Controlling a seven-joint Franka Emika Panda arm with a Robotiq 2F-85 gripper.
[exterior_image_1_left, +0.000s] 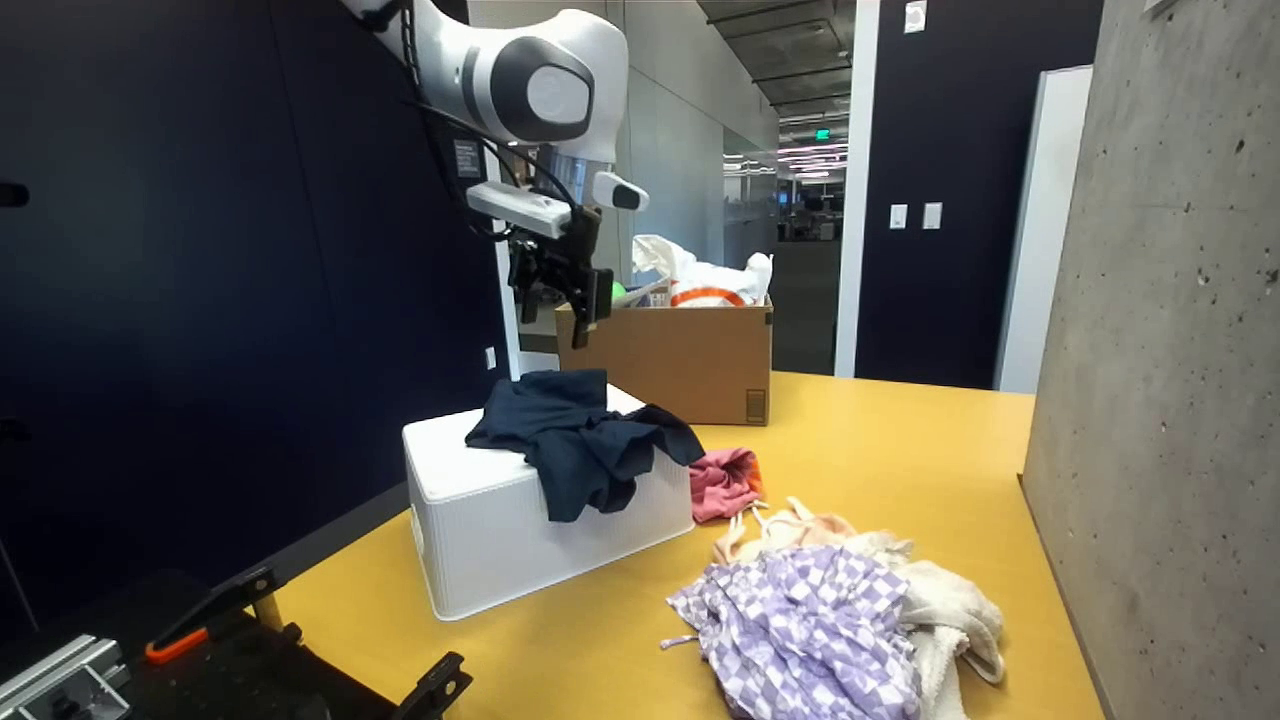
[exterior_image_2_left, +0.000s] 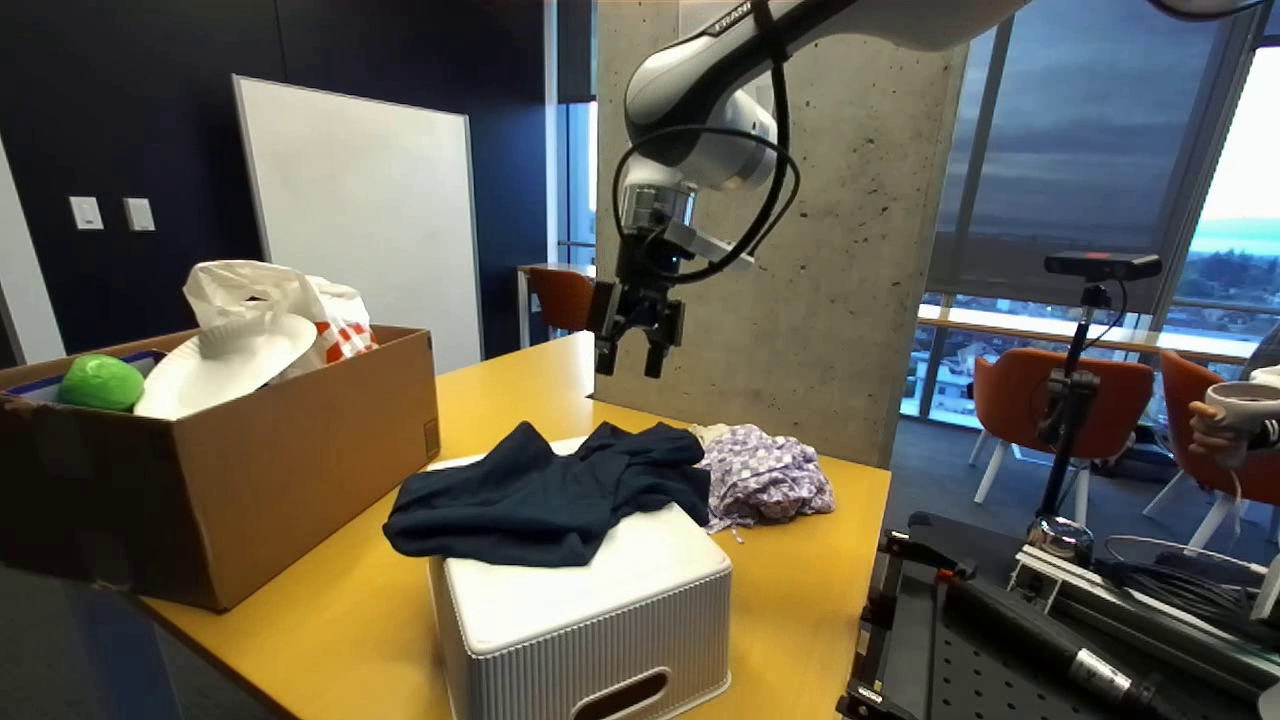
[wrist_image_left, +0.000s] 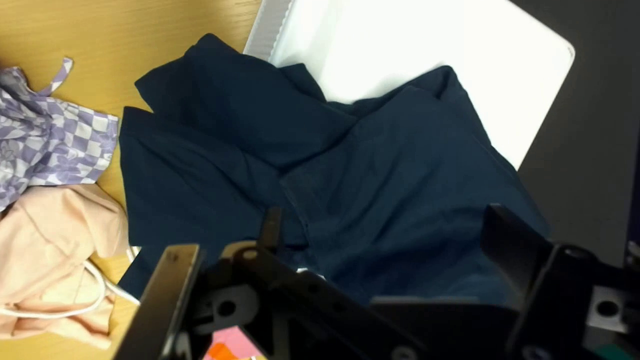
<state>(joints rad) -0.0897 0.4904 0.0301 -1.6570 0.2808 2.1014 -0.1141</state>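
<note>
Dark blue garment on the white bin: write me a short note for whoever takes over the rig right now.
Gripper: open, empty, above the dark blue garment.
Garment: draped over the white bin, part of it hanging down the side.
On the table: purple checked cloth, peach cloth, cream cloth, and pink cloth beside the bin.
Done: garment is on the bin, clear of the gripper.
Left, as it looks: garment lies rumpled, not folded; the other cloths are off the bin.

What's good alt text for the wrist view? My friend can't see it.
A crumpled navy garment drapes over a white box beneath the open, empty claw. At left, a purple checkered garment and a peach garment with a white cord lie on the yellow table.
</note>
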